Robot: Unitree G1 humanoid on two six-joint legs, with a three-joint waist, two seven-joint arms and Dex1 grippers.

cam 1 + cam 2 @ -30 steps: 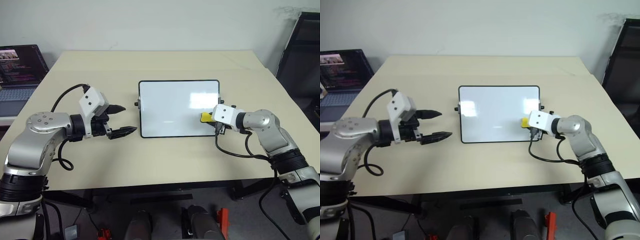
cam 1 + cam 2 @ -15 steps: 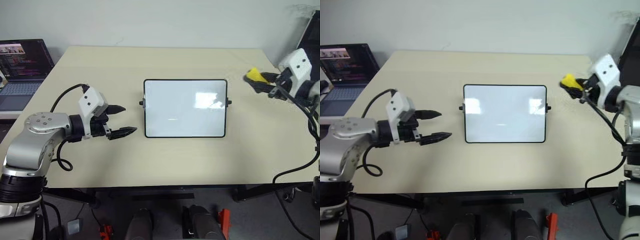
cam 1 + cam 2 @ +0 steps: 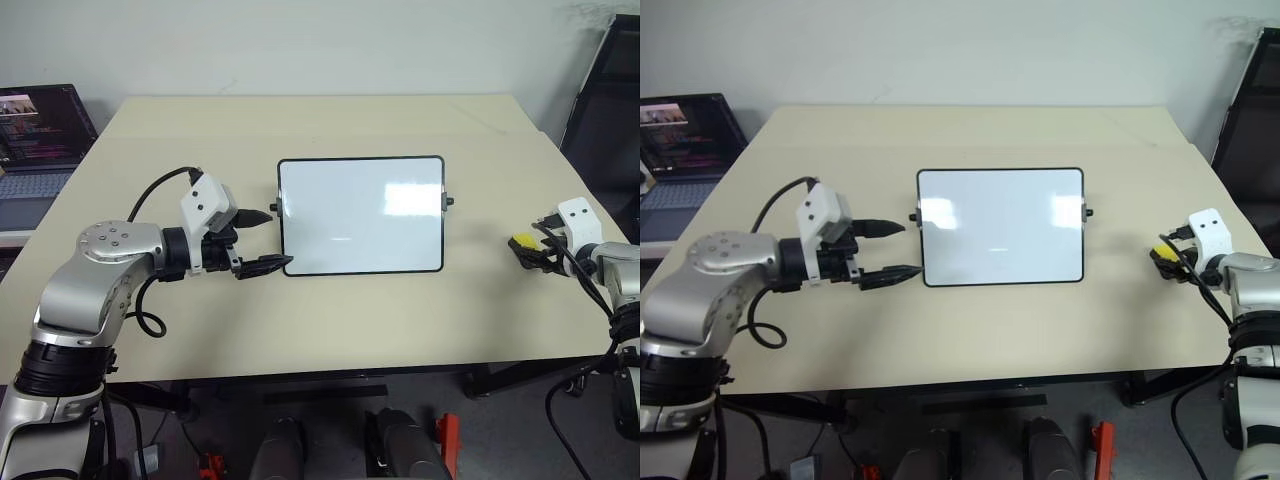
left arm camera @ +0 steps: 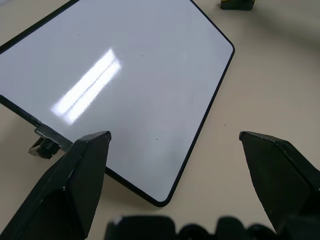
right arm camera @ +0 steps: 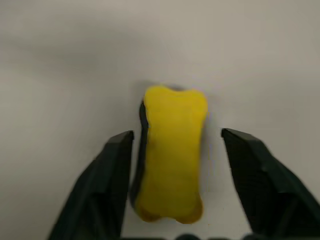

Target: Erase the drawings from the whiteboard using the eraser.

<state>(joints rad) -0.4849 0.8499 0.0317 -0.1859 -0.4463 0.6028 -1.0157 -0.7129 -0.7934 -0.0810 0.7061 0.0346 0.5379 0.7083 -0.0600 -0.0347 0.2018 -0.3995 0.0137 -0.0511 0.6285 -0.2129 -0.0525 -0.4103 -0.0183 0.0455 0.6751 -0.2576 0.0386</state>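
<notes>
The whiteboard (image 3: 360, 215) stands tilted in the middle of the table. The drawings are out of view; the board's face looks plain white with glare patches. The yellow eraser (image 5: 172, 160) rests on the table off the board's right side, dark underside down. My right gripper (image 3: 530, 252) is open around it, with a gap between each finger and the block. My left gripper (image 3: 272, 240) hovers open at the board's left edge, near its lower left corner (image 4: 160, 200), holding nothing.
A laptop (image 3: 35, 130) with a lit dark screen stands off the table's left side. A black chair (image 3: 605, 110) stands at the far right. Bare tan tabletop (image 3: 330, 320) runs in front of the board and behind it.
My right gripper swung the eraser off the board to the right, lowered it to the table and opened. The left gripper edged slightly toward the board.
</notes>
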